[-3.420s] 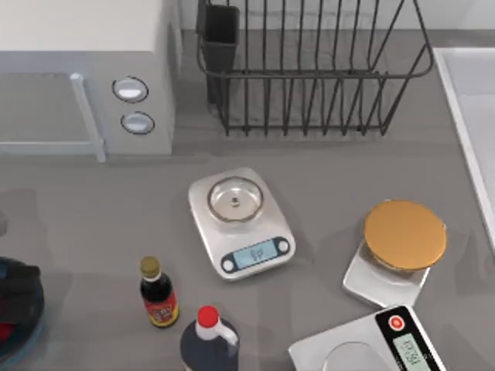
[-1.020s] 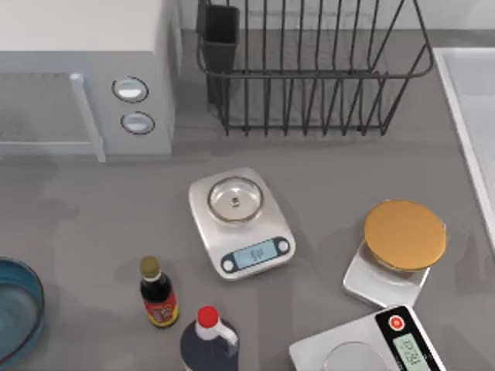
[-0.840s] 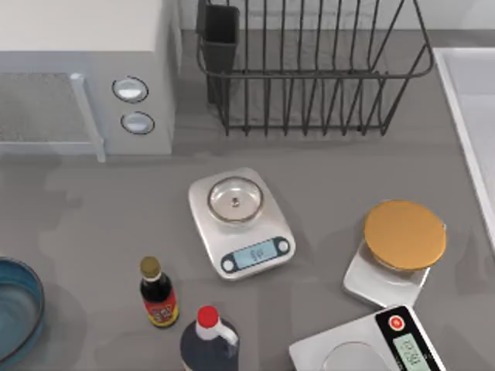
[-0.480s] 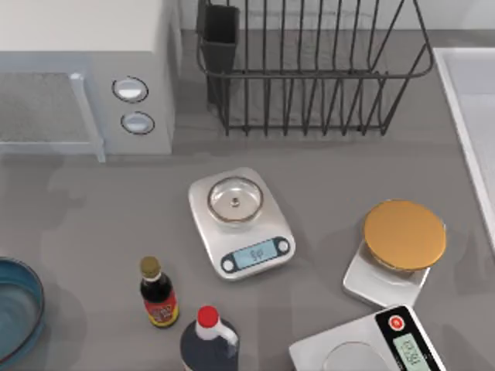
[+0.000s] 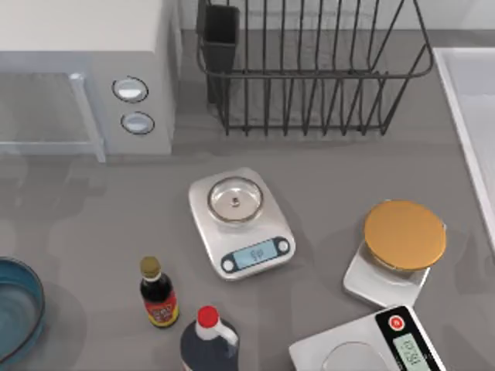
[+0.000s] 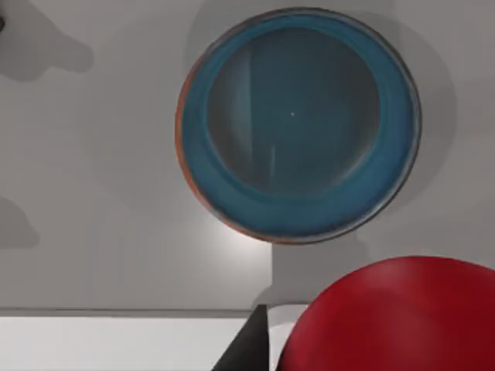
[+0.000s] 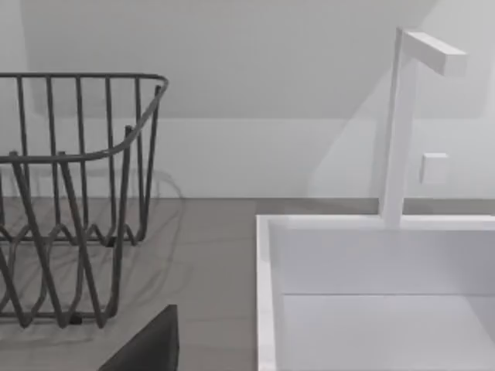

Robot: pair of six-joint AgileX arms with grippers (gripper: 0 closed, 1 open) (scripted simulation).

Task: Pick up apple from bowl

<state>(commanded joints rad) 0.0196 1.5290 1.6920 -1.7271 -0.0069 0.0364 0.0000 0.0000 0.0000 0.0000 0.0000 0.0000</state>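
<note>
The blue glass bowl (image 5: 15, 313) sits at the table's left edge with nothing in it. In the left wrist view the bowl (image 6: 298, 124) lies well below the camera on the grey counter. The glossy red apple (image 6: 402, 317) hangs close to the camera, above and beside the bowl. My left gripper (image 6: 379, 340) is shut on the apple, and one dark finger (image 6: 247, 352) shows at the apple's side. A dark part of my right gripper (image 7: 147, 344) shows above the counter between the rack and the sink.
A microwave (image 5: 77, 69) stands at the back left and a wire dish rack (image 5: 309, 69) at the back centre. A steel scale (image 5: 241, 222), a gold-topped scale (image 5: 404, 236), a third scale (image 5: 371, 344) and two dark bottles (image 5: 157, 294) (image 5: 209, 340) fill the middle and front. A white sink (image 5: 472, 100) runs along the right.
The left gripper, earlier down over the bowl at the left edge, has risen out of the top view with the apple. The bowl now lies bare.
</note>
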